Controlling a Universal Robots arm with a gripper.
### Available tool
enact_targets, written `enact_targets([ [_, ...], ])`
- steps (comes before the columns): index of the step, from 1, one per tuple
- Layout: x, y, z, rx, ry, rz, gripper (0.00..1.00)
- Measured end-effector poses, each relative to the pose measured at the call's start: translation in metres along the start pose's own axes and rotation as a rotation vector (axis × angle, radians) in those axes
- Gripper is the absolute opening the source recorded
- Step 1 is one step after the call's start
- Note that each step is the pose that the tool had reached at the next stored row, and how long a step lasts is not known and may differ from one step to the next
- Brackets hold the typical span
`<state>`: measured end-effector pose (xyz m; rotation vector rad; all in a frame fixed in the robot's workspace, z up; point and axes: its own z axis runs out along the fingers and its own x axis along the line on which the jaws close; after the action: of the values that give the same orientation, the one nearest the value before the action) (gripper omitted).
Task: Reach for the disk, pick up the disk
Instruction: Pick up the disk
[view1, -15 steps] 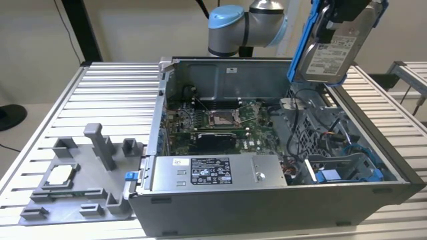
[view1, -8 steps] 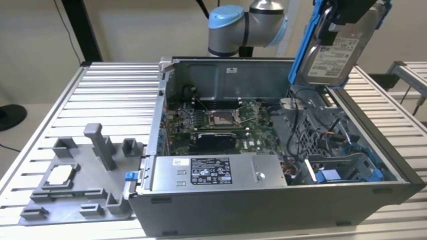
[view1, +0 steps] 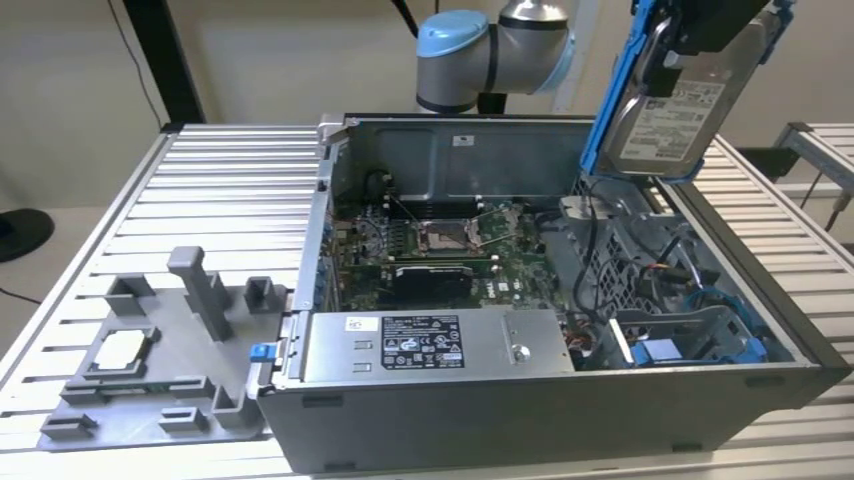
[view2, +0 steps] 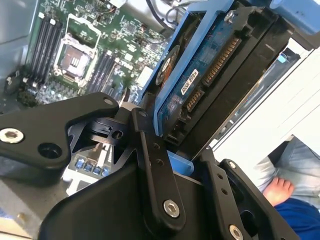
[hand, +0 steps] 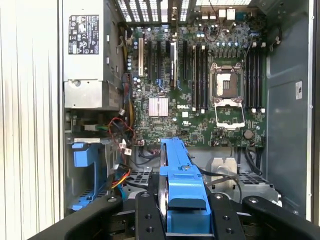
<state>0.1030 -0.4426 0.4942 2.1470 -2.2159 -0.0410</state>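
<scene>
The disk (view1: 663, 112), a silver hard drive with a white label in a bright blue frame, hangs upright in the air above the far right corner of the open computer case (view1: 534, 420). My gripper (view1: 711, 28) is shut on its upper end. In the first wrist view the blue frame edge of the disk (hand: 182, 185) sits clamped between the black fingers (hand: 145, 217). The second wrist view shows the disk's blue circuit-board side (view2: 200, 85) rising from between the fingers (view2: 150, 165).
Inside the case lie the motherboard (view1: 434, 245), a long grey box with a sticker (view1: 420, 345) and a blue drive bay (view1: 674, 345). A grey fixture (view1: 160, 350) holding a small silver chip (view1: 120, 350) stands on the slatted table (view1: 227, 190). A person's bare foot (view2: 277, 191) is beside the table.
</scene>
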Motion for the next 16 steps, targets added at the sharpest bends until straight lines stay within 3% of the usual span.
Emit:
enact_targets([
  [16, 0.0218, -0.0007, 0.0005, -0.0004, 0.0000, 0.000, 0.00],
])
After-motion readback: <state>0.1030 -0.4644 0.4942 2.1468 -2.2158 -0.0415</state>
